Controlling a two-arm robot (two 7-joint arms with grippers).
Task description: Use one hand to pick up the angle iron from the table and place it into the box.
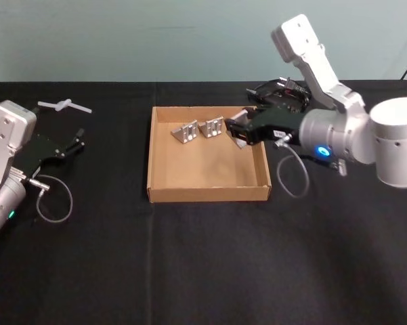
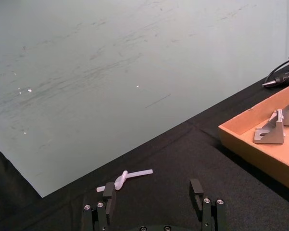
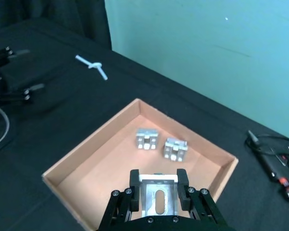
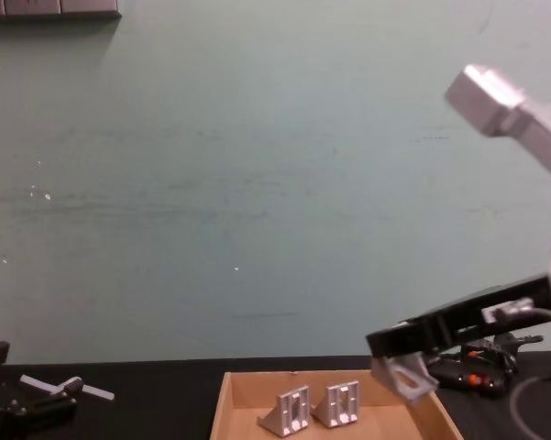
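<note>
My right gripper (image 1: pixel 236 131) hangs over the right rear part of the cardboard box (image 1: pixel 161 193), shut on a silver angle iron (image 3: pixel 157 197) that sits between its fingers. From the chest the held angle iron (image 4: pixel 405 374) floats above the box (image 4: pixel 222 396) rim. Two more angle irons (image 1: pixel 185 131) (image 1: pixel 211 128) lie inside the box near its back wall. My left gripper (image 1: pixel 78 143) rests open at the far left of the table (image 1: pixel 203 264), well away from the box, with nothing between its fingers (image 2: pixel 197 188).
A white plastic piece (image 1: pixel 63 105) lies on the table behind the left gripper. A black corded tool (image 1: pixel 279 91) sits behind the box's right rear corner. Loose grey cables (image 1: pixel 292 176) hang off both wrists. A pale green wall closes the back.
</note>
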